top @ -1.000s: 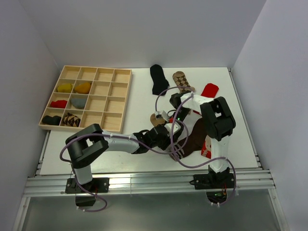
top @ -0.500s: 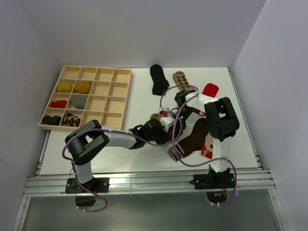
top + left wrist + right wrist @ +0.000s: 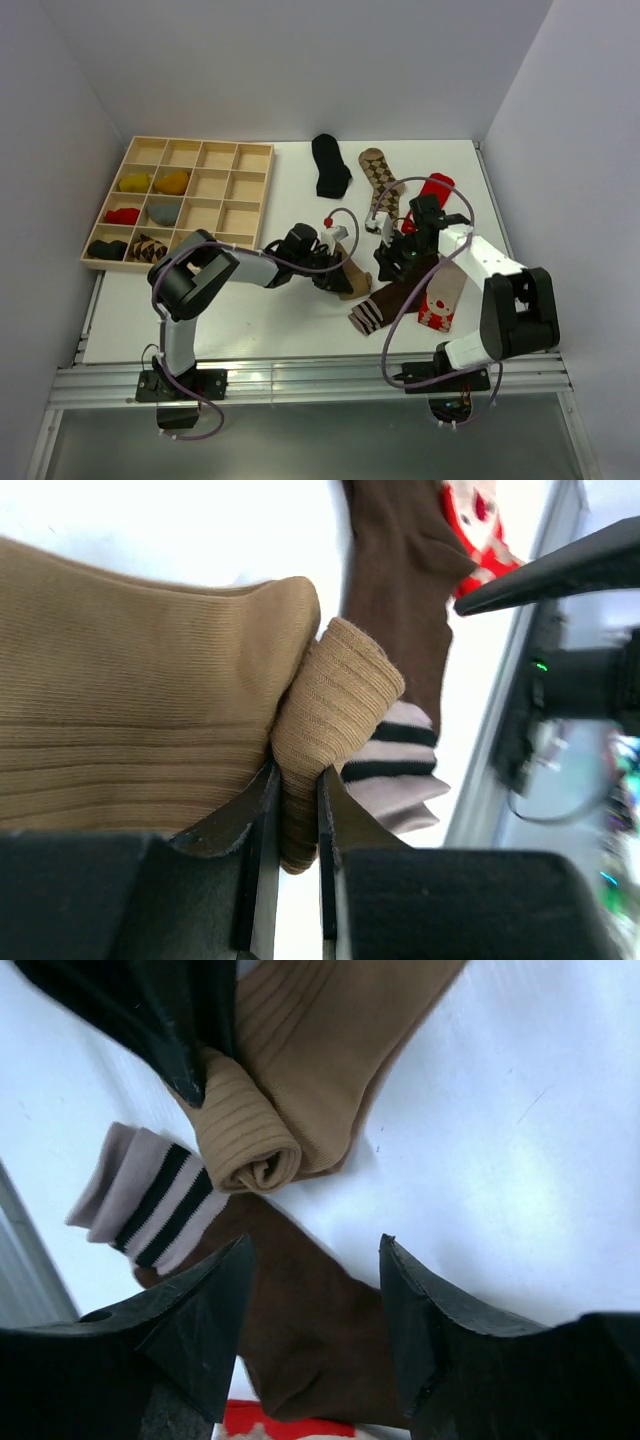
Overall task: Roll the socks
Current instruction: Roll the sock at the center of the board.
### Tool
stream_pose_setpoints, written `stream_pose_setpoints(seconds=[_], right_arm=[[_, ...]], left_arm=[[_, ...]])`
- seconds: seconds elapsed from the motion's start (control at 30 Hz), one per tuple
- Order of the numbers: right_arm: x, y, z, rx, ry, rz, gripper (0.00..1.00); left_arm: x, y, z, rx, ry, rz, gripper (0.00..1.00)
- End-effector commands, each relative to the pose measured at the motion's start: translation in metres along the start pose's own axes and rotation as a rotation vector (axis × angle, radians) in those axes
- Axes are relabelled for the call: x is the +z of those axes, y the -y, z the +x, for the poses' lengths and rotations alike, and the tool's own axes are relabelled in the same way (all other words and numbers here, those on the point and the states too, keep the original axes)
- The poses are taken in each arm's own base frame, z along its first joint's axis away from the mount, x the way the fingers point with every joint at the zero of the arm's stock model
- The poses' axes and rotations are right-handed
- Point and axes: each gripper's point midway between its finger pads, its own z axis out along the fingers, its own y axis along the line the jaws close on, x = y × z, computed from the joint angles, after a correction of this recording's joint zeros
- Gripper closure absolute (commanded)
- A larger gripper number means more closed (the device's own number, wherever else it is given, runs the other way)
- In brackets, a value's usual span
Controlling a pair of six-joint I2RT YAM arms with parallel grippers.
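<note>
My left gripper is shut on the rolled end of the tan sock, mid-table in the top view. My right gripper hangs open just right of it, above the dark brown sock. That sock's striped cuff lies beside the tan roll. The red sock with a white figure lies under the brown one. The brown argyle sock and the black sock lie flat at the back.
A pale wooden grid tray stands at the back left with several rolled socks in its left compartments. Another piece of red sock lies by the argyle one. The right arm's elbow is near the table's right front.
My right gripper has opened, let go and swung right, off the tan sock. My left gripper has closed on the sock's rolled end.
</note>
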Motion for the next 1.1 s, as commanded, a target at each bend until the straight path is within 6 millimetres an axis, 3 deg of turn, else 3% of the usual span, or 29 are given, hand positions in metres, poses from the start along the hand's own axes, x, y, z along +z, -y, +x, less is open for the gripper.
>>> stream_pose_setpoints(seconds=[0.0, 0.23, 0.27, 0.43, 0.63, 0.97, 1.07], right_arm=[[-0.007, 0.005, -0.019, -0.219, 0.075, 0.06, 0.38], [0.008, -0.02, -0.015, -0.395, 0.041, 0.052, 0.34], [0.015, -0.025, -0.007, -0.406, 0.022, 0.047, 0.34], [0.035, -0.044, -0.015, -0.524, 0.006, 0.063, 0.32], [0.045, -0.046, -0.019, -0.56, -0.007, 0.07, 0.32], [0.064, -0.04, -0.008, -0.609, -0.066, 0.093, 0.34], [0.067, -0.041, -0.004, -0.594, -0.08, 0.078, 0.39]], left_arm=[[-0.009, 0.0, 0.047, -0.224, -0.221, 0.081, 1.0], [-0.013, -0.009, 0.043, -0.39, -0.3, 0.064, 1.0], [-0.014, -0.011, 0.042, -0.388, -0.306, 0.052, 1.0], [-0.013, -0.015, 0.038, -0.406, -0.341, 0.016, 0.99], [-0.011, -0.02, 0.039, -0.427, -0.366, -0.01, 1.0], [-0.008, -0.021, 0.036, -0.436, -0.379, -0.002, 0.99], [-0.007, -0.02, 0.034, -0.435, -0.376, -0.001, 0.97]])
